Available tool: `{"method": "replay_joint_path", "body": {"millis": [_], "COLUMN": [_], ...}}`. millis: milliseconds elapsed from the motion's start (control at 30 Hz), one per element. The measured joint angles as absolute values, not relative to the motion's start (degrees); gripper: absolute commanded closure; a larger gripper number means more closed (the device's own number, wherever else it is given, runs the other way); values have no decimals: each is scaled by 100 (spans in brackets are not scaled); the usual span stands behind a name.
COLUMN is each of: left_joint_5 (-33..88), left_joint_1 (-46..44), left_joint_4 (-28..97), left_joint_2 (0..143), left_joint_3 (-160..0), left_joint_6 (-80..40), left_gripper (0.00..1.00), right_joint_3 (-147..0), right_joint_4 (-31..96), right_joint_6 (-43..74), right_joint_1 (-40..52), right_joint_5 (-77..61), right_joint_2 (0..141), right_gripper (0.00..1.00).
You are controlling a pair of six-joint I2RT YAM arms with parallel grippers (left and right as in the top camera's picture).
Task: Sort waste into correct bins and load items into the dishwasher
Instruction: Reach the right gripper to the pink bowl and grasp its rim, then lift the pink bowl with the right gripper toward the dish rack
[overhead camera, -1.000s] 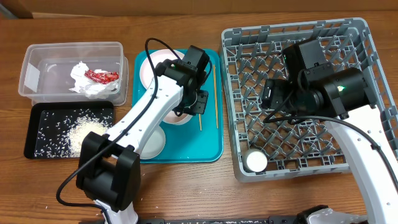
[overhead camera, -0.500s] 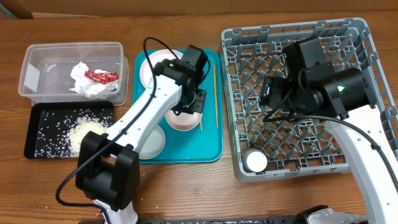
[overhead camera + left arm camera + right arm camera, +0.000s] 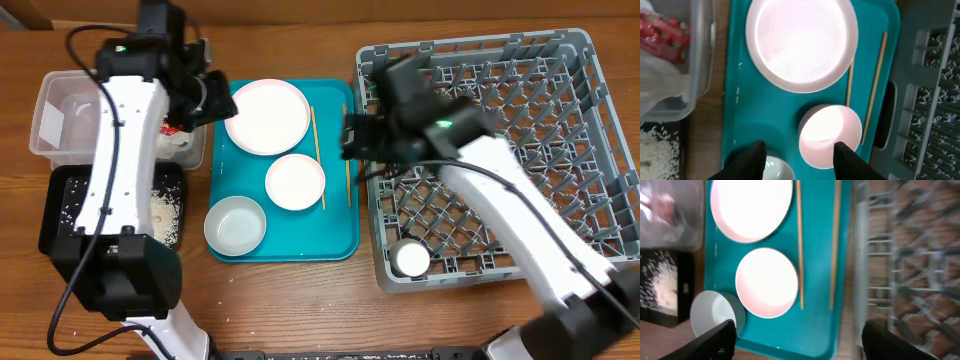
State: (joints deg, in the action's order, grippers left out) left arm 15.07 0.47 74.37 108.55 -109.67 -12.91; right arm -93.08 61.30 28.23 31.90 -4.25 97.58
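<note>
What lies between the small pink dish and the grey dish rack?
Two wooden chopsticks lying lengthwise on the teal tray, clearest in the right wrist view.

Over the teal plastic tray (image 3: 330, 235) my way down is open, its lower right corner bare. The large grey lattice dish rack (image 3: 580, 110) walls its right edge; two thin wooden chopsticks (image 3: 315, 150) lie along that side.

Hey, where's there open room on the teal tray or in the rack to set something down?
On the tray, the corner bordered by the dish, the bowl and the near ends of the chopsticks is bare. The rack's far right part is free; a cup sits in its near left corner. The plate crowds the tray's far end.
</note>
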Motion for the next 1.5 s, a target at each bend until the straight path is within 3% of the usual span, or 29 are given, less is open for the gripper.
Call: {"method": "replay_joint_path", "body": {"millis": [467, 767, 933, 1000, 1167, 1233, 1267, 1400, 1467, 1500], "left_joint_5": [1645, 1656, 1656, 1656, 1658, 1658, 1658, 1660, 1660, 1660], "left_joint_1": [202, 202, 202, 202, 202, 202, 202, 202, 202, 202], "left_joint_4": [7500, 7500, 7500, 7500, 7491, 7450, 7432, 7397, 7378, 7376], "left_joint_2": [10855, 10855, 10855, 10855, 10855, 10855, 10855, 10855, 10855, 10855], "left_joint_3": [-10967, -10967, -10967, -10967, -10967, -10967, -10967, -10967, -10967, -10967], "left_joint_6": [-746, -705, -705, -705, -705, -701, -705, -685, -685, -685], "left_gripper": [51, 40, 39, 34, 24, 12, 0, 0, 0, 0], "right_joint_3": [-9308, -9308, -9308, -9308, -9308, -9308, -9308, -9290, -9260, -9240], "right_joint_4": [5586, 5201, 5144, 5113, 5087, 5078, 5076, 5057, 5050, 5054], "right_joint_6": [2891, 2825, 2834, 2838, 2803, 2805, 2805, 2805, 2805, 2766], "right_joint_1": [3651, 3900, 3898, 3898, 3898, 3898, 3898, 3898, 3898, 3898], "right_joint_5": [-462, -467, -309, -252, -145, -130, -126, -110, -108, -108], "right_joint_2": [11629, 12014, 12073, 12073, 12073, 12073, 12073, 12073, 12073, 12073], "right_gripper": [37, 46, 65, 72, 72, 72, 73, 73, 83, 93]}}
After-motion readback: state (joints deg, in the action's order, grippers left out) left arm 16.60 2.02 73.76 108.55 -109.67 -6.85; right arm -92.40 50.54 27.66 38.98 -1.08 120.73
